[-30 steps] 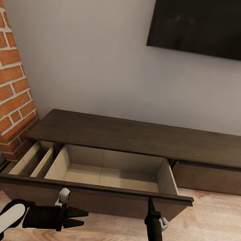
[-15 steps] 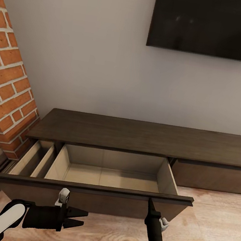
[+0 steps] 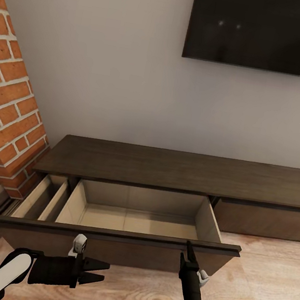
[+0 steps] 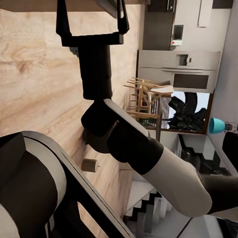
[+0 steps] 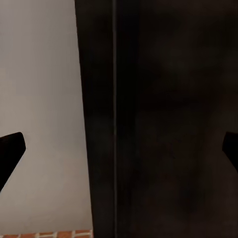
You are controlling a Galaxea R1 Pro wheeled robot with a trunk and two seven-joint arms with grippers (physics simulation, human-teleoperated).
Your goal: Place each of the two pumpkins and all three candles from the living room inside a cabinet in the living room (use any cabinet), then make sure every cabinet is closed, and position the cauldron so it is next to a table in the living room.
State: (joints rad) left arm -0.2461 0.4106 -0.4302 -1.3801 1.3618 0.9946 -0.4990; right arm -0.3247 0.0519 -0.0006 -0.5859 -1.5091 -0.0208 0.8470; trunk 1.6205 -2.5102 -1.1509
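Head view: long, low dark brown wooden cabinet (image 3: 180, 172) set against the pale grey wall, below a black wall-mounted television screen (image 3: 266, 32). Wide left drawer (image 3: 121, 235) pulled fully out over the light wood plank floor (image 3: 264, 286), showing a bare pale beige interior with nothing lying in it; dark drawer front stretching across the lower half of the picture. Red brick column (image 3: 7, 111) at the cabinet's left end. Left gripper (image 3: 100, 272) low in front of the drawer front's left part, pointing sideways toward the right, its two black fingers spread apart with nothing between them. Right gripper (image 3: 188, 249) pointing upward, its tip at the top edge of the drawer front near the right end; seen at a slant, its two fingertips showing apart. Right wrist view: dark cabinet wood close ahead beside the grey wall, black fingertips (image 5: 10, 151) far apart at the picture's opposite edges, nothing held. Left wrist view: right gripper (image 4: 92, 20) again, its two prongs wide open by the drawer edge, over the plank floor; farther off, a small dark brown squat candle (image 4: 89, 165) standing on the floor.
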